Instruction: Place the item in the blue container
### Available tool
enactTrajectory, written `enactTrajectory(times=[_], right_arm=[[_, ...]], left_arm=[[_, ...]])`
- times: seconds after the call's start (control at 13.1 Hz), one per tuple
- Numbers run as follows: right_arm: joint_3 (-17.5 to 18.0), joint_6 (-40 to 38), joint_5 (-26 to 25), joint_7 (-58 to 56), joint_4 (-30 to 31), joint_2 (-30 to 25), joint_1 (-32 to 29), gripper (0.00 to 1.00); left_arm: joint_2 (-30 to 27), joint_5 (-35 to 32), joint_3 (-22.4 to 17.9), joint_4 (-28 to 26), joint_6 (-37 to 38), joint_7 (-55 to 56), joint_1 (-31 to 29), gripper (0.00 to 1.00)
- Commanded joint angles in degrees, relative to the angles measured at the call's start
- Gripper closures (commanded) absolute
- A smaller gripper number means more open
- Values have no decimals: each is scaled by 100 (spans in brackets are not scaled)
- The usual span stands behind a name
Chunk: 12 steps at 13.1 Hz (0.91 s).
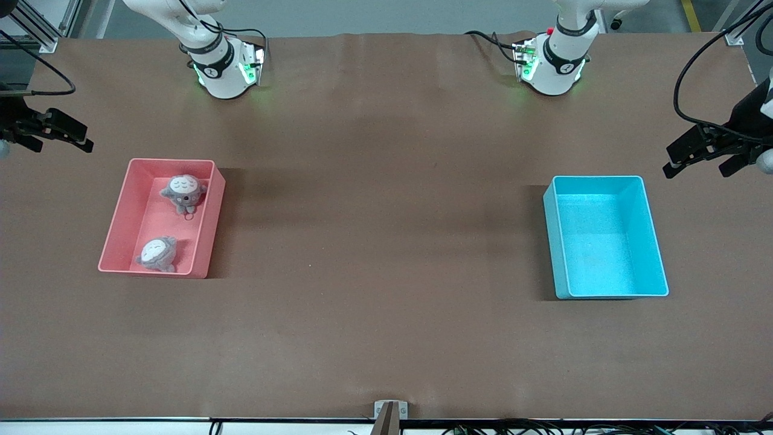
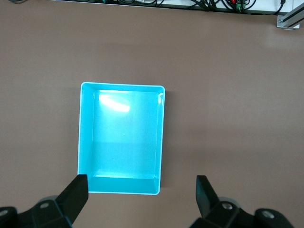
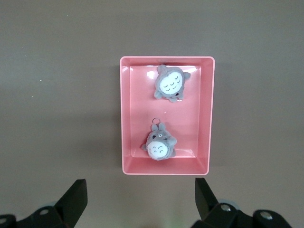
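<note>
Front view: brown table (image 1: 386, 241). The blue container (image 1: 606, 237) sits toward the left arm's end of the table, nothing in it. A pink bin (image 1: 162, 217) sits toward the right arm's end, well apart from the blue one. Two grey plush toys lie in the pink bin: one plush (image 1: 183, 192) in the half farther from the front camera, the other plush (image 1: 157, 254) in the nearer half. Left gripper (image 1: 694, 158) hangs in the air at the table's edge on the left arm's end, fingers spread wide, holding nothing. Right gripper (image 1: 57, 134) hangs at the edge on the right arm's end; its fingers are hard to read here.

Left wrist view: left gripper (image 2: 142, 190) wide open over the blue container (image 2: 161, 137), not touching it.

Right wrist view: right gripper (image 3: 141, 194) wide open, holding nothing, above the pink bin (image 3: 124, 118). Both plush toys lie belly up, apart from each other; one (image 3: 159, 145) has a small ring at its head, the second (image 3: 170, 82) lies close to an end wall.
</note>
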<state>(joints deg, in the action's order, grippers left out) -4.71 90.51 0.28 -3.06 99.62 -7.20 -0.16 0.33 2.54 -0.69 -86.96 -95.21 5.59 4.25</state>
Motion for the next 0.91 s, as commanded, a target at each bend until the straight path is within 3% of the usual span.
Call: enactTrajectory(times=[0.0,0.84], right_arm=[[-3,-69,16,-2,-4,-62,24,0],[-21,-104,-2,51,-179,26,-37,0]], left_arm=[[-6,45,16,74,81,-76,-30,0],[3,45,16,83,81,-76,-30,0]])
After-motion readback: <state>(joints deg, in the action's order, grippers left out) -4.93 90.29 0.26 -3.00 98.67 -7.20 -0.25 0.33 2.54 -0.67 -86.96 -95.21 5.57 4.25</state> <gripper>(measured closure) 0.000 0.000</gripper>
